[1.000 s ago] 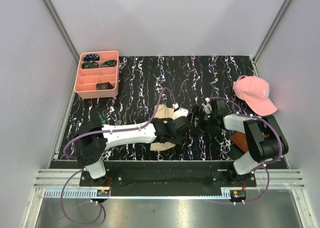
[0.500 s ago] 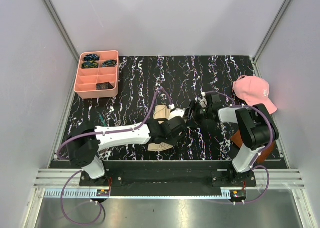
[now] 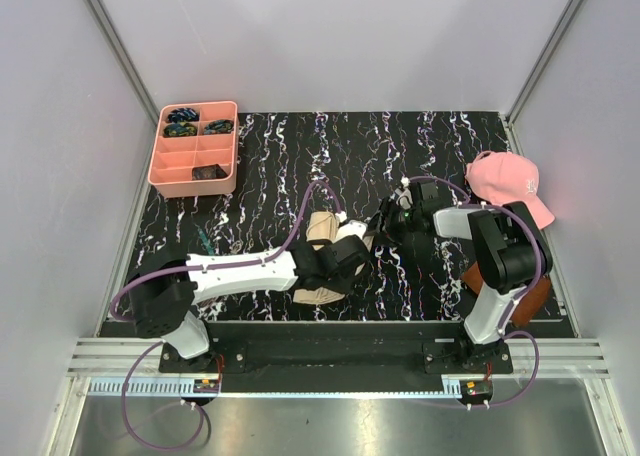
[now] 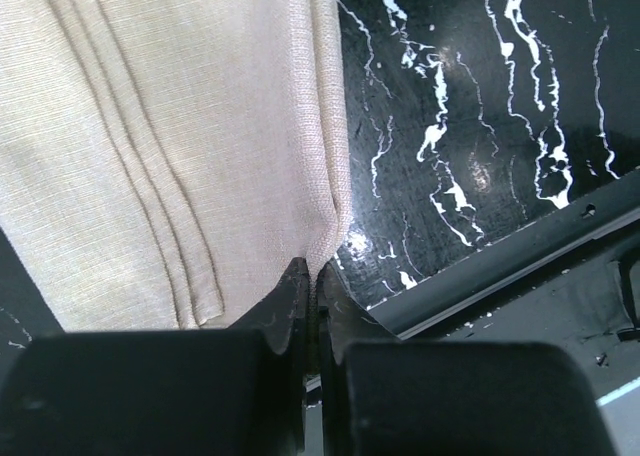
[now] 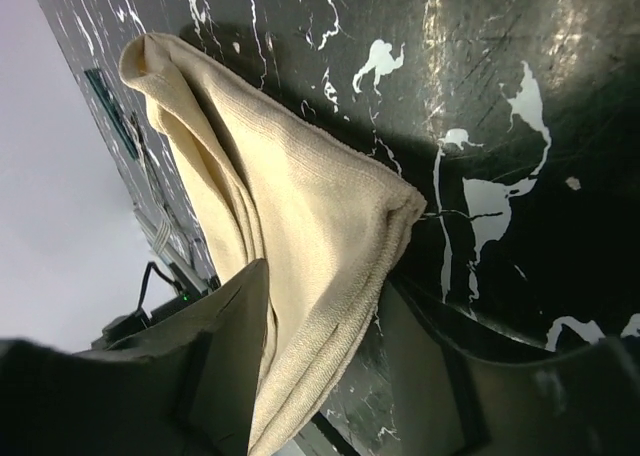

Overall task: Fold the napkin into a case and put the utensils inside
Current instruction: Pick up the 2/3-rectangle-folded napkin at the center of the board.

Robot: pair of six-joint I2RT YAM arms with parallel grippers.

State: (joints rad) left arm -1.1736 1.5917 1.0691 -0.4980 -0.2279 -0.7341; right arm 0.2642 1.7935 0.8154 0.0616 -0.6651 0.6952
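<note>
Pinching the napkin (image 4: 180,126) by its folded edge, the left gripper (image 4: 312,276) has its jaws pressed together on the cloth. The right gripper (image 5: 325,291) stands half apart, 2 fingers straddling a lifted corner, unclamped. Lying on the table (image 3: 300,156) near its front edge, the cloth looks soft and limp, so take every layer at the corners.

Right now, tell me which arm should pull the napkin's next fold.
Probably left: the left gripper is shut on the napkin, at its folded edge, while the right gripper straddles a corner, jaws apart.
</note>
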